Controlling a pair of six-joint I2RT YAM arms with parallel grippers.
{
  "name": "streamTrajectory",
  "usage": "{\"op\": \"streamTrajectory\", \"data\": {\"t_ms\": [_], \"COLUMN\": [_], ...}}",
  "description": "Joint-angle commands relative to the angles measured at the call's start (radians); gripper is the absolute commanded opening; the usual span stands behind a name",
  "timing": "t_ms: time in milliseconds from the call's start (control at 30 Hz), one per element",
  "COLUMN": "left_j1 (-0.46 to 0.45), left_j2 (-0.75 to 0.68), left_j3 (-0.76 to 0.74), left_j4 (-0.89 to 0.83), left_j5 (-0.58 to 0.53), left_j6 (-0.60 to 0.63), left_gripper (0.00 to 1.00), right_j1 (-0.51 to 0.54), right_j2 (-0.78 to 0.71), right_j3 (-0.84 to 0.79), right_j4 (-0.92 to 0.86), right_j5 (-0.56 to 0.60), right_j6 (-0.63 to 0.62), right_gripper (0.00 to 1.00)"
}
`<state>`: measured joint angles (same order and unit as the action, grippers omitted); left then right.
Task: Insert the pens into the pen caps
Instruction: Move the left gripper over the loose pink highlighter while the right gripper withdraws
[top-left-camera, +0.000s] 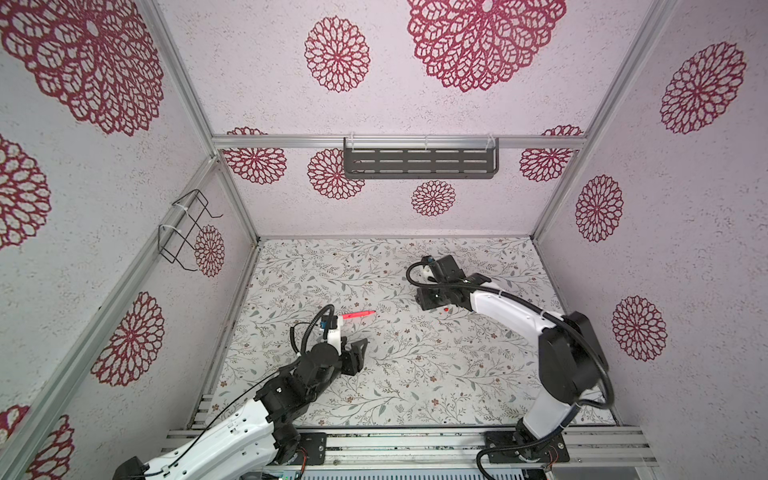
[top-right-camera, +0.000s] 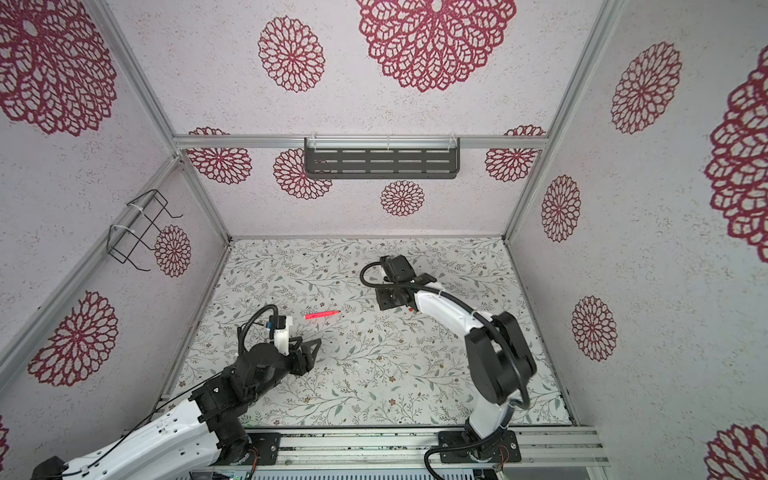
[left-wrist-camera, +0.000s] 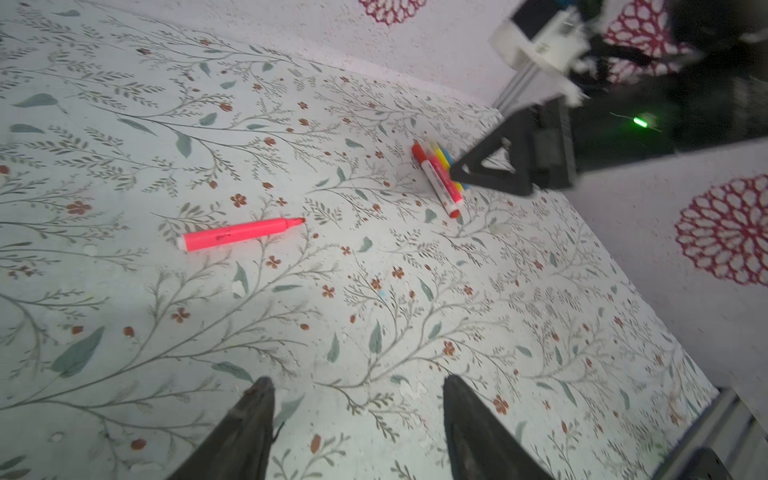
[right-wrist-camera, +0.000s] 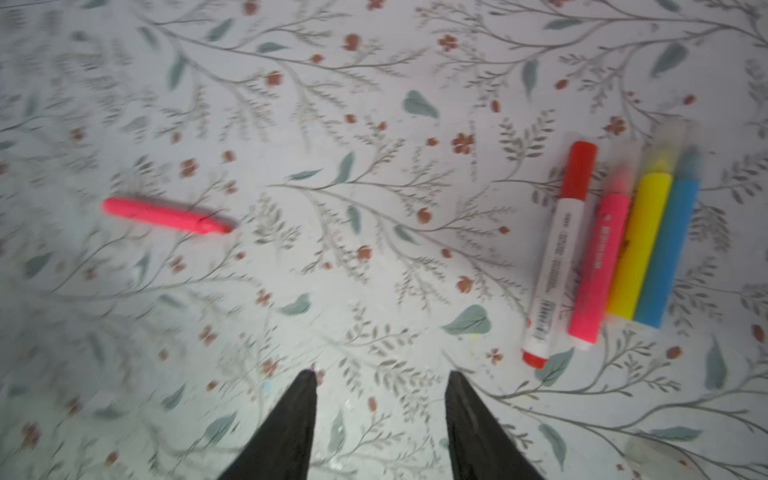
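Item 1 – pink pen (left-wrist-camera: 243, 233): uncapped, is lying flat & alone on the floral bench (left-wrist-camera: 457, 311), left of centre in both top views, tip pointing twd the right arm (top-left-camera: 511, 307)

Item 2 – row of 4 pens (right-wrist-camera: 615, 249): are lying side by side, barrels touching. Order is white-barrel pen (right-wrist-camera: 552, 270) wearing a red cap (right-wrist-camera: 579, 166), second pink pen (right-wrist-camera: 598, 266), yellow pen (right-wrist-camera: 640, 245), blue pen (right-wrist-camera: 669, 253). The last 3 seem to be wearing pale translucent caps (blurred). Row is sitting well apart from item 1

Item 3 – right end effector (right-wrist-camera: 380, 376): jaws are standing apart, nothing btwn them; hanging over the bench near the row, not touching it

Item 4 – left end effector (left-wrist-camera: 357, 384): jaws are spread, gripping nothing; hanging near item 1, apart from it
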<state>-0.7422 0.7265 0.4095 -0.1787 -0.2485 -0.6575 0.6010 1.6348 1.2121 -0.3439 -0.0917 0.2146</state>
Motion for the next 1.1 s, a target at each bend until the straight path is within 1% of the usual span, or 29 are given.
{"op": "streamTrajectory", "data": {"t_ms": [0,67,167,233,367,433,533,667,767,900,1067], "left_j1": [0.145,0.226,0.313,0.346,0.376,0.385,0.398,0.399,0.401,0.405,0.401], "left_j2": [0.094,0.209,0.401,0.525,0.739,0.819,0.936,1.051,1.102,1.129,1.142], "left_j3": [0.067,0.125,0.237,0.312,0.45,0.491,0.571,0.666,0.706,0.721,0.721], "left_j4": [0.01,0.011,0.006,-0.011,-0.045,-0.041,-0.092,-0.174,-0.203,-0.209,-0.224], "left_j5": [0.165,0.2,0.277,0.293,0.307,0.306,0.296,0.259,0.245,0.244,0.272], "left_j6": [0.027,0.046,0.086,0.121,0.203,0.241,0.28,0.323,0.339,0.346,0.333], "left_gripper": [0.66,0.66,0.66,0.66,0.66,0.66,0.65,0.65,0.64,0.64,0.64], "right_j1": [0.02,0.022,0.024,0.025,0.028,0.027,0.028,0.028,0.028,0.028,0.028], "right_j2": [-0.128,-0.174,-0.243,-0.294,-0.413,-0.477,-0.554,-0.621,-0.644,-0.65,-0.646], "right_j3": [-0.113,-0.19,-0.288,-0.342,-0.44,-0.5,-0.577,-0.633,-0.652,-0.674,-0.698], "right_j4": [0.217,0.257,0.312,0.332,0.351,0.393,0.453,0.464,0.46,0.478,0.505], "right_j5": [-0.229,-0.254,-0.29,-0.291,-0.288,-0.326,-0.392,-0.408,-0.399,-0.394,-0.392], "right_j6": [-0.016,0.015,0.054,0.075,0.101,0.12,0.151,0.163,0.165,0.175,0.19], "right_gripper": [0.59,0.61,0.65,0.66,0.67,0.69,0.7,0.71,0.71,0.71,0.71]}}
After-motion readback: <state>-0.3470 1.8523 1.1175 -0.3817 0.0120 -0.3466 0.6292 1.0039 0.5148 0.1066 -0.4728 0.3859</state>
